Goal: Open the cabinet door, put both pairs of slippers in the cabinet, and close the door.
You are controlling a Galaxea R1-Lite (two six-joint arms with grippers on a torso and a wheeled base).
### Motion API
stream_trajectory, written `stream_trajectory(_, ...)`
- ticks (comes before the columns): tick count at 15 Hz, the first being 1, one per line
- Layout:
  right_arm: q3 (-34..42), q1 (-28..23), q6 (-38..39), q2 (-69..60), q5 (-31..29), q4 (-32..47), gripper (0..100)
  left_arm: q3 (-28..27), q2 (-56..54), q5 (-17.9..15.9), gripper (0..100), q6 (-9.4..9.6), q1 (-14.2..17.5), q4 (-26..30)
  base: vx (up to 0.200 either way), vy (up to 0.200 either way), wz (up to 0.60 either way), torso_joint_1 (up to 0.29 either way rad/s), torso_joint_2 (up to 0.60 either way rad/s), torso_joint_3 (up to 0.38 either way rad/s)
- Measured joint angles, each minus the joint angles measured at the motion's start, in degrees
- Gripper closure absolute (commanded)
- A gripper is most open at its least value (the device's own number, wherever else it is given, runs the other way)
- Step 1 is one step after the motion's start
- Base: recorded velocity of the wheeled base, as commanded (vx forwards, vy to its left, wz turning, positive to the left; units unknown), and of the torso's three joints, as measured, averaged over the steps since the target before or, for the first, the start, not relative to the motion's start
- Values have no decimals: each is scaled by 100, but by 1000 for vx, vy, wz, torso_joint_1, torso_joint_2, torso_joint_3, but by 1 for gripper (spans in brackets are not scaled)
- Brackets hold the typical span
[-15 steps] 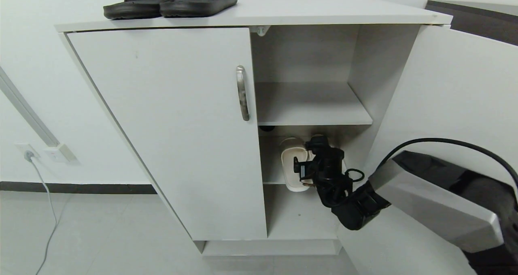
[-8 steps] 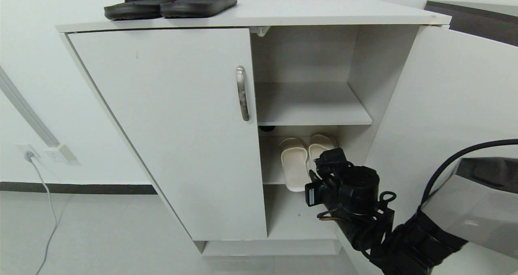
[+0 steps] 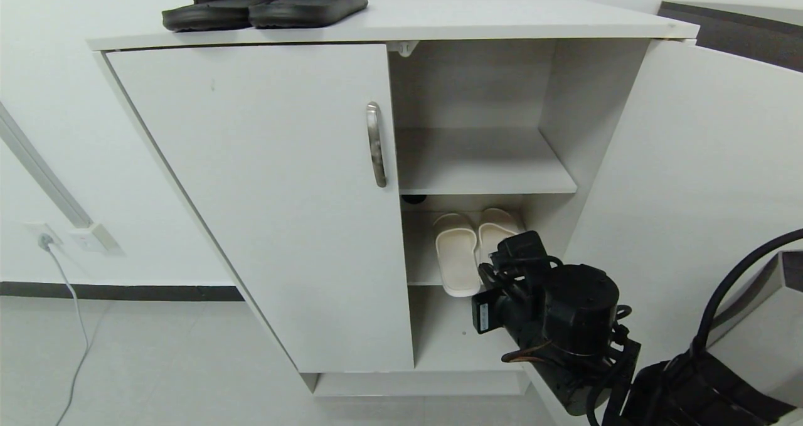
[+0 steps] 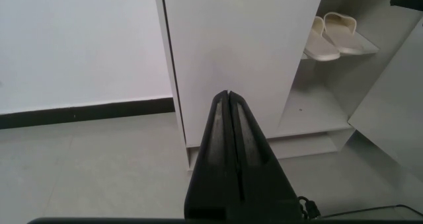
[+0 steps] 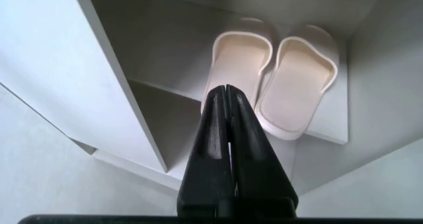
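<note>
**Status: white slippers (image 3: 473,250) shelved, black slippers (image 3: 266,2) up top**

White pair side by side on middle shelf (image 3: 421,276) of cabinet (image 3: 251,194), right door (image 3: 690,162) swung open. right end effector (image 5: 226,92) pressed together, just outside their near ends, apart. left end effector (image 4: 228,98) pressed together, facing closed left door.

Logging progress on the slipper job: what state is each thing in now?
Right door, open.
Left door, shut.
White slippers, side by side on the lower shelf.
Black slippers, on top of the cabinet.
Left claw, shut, empty.
Right claw, shut, empty.
</note>
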Motion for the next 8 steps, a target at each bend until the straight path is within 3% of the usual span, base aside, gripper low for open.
stream_trajectory(7,174,2,-9,-20,-2,-122,100,0,0,-6,100,0,0,2,0,0,0,0,0,0)
stream_trajectory(8,190,0,-9,-17,0,-122,100,0,0,-2,100,0,0,0,-200,0,0,2,2,-2)
